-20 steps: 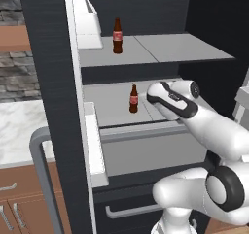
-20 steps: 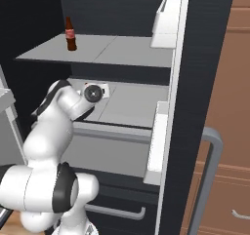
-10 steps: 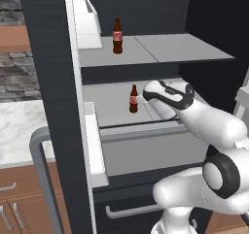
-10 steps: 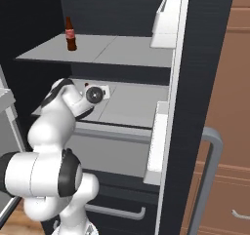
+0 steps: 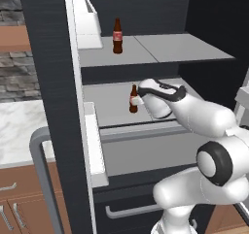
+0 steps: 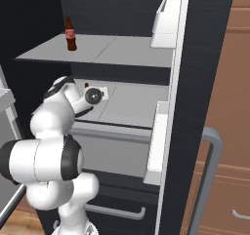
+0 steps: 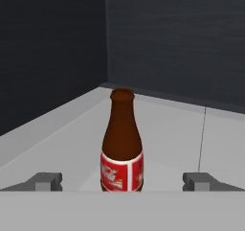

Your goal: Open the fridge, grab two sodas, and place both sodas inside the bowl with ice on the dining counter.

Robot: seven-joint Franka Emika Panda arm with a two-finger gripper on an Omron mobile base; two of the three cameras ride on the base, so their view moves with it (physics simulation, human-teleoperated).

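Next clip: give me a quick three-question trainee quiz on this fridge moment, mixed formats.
1. True or false: the fingers are closed on the lower soda.
2. The upper soda stands on which fridge shelf? A) top B) bottom drawer C) door bin
3. Fill in: the lower soda stands ____ on its shelf.

Key: 1 false, the fingers sit apart on either side of it; 2 A; 3 upright.

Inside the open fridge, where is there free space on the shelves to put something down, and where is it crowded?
Upper shelf: bare to the right of the upper soda, up to the dark side wall. Lower shelf: bare toward the right door. Crowded at the lower soda, which stands between the open fingers of the gripper.
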